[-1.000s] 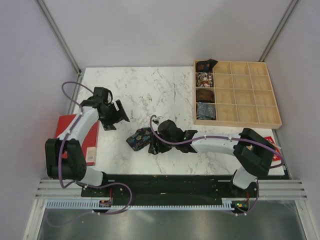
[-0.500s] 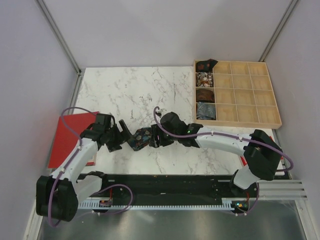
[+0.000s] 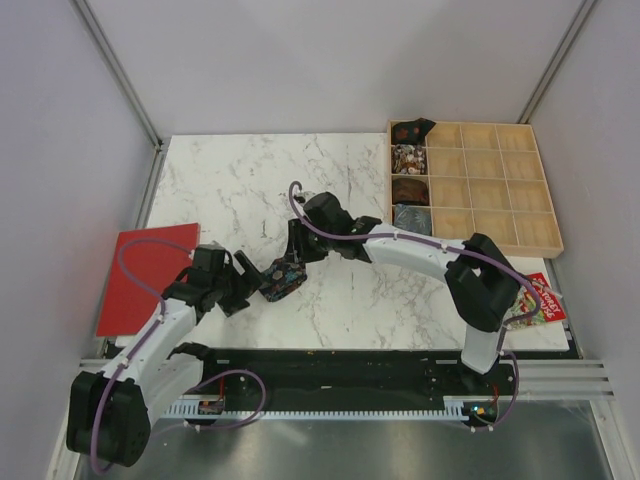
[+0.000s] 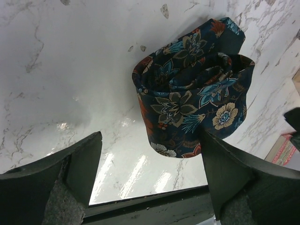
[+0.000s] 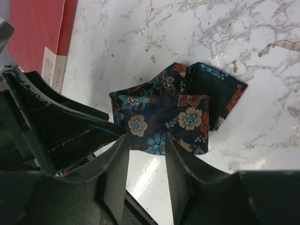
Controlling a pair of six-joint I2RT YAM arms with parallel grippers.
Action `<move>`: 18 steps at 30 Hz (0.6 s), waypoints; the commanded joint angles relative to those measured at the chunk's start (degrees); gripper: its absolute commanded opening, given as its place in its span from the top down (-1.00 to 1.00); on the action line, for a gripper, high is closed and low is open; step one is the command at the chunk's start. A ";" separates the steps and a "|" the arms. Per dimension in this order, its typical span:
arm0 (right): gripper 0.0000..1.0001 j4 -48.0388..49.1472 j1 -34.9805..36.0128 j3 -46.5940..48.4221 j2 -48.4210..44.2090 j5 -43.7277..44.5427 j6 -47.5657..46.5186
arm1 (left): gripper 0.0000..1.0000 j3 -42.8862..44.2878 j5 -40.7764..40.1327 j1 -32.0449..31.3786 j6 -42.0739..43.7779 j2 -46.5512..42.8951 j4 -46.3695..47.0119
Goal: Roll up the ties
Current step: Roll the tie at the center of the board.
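— Where is the tie (image 3: pixel 283 276) now?

— On the marble table (image 3: pixel 230 190), near the front edge and left of the middle, much where it lay a second ago. It is a loose floral bundle folded over itself.

— And the left gripper (image 4: pixel 150 138)?

— That is the big change. A second ago it hung well back from the tie, farther up the table. Half a second ago it had come in beside the bundle, and it sits there now, low, jaws spread wide. In its wrist view the tie lies just past the fingertips. The finger (image 4: pixel 225 173) on the right of that view is against the bundle's lower edge. Nothing is held.

— Does the red booklet (image 3: pixel 140 285) show more?

— Yes. The left arm covers less of it, and nearly the whole cover is in view.

— The right gripper (image 5: pixel 146 138)?

— It has shifted from the tie's right side to its far side, with the arm stretched across from the right. Its jaws stand a narrow gap apart, with table showing between them, and the tie's edge sits right at the tips. I cannot tell whether they touch the cloth.

— Anything else?

— The wooden tray (image 3: pixel 480 247) at the far right is unchanged, with four rolled ties (image 3: pixel 411 220) in its left column. The colourful booklet (image 3: pixel 540 302) by the right arm is less covered.
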 commanded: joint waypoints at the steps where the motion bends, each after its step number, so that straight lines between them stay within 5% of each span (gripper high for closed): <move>1: 0.17 -0.20 -0.29 5.43 4.88 -5.00 -0.04 | -0.81 -1.28 -2.37 -0.43 -3.42 -2.19 6.21; 4: 0.31 -0.12 -0.29 6.58 6.90 -6.23 0.05 | -0.81 -1.99 -2.55 -0.60 -3.69 -2.72 7.45; 18: 0.35 0.15 -1.26 5.79 13.67 -4.92 -0.74 | -0.76 -7.34 0.62 -0.78 -6.24 2.20 19.40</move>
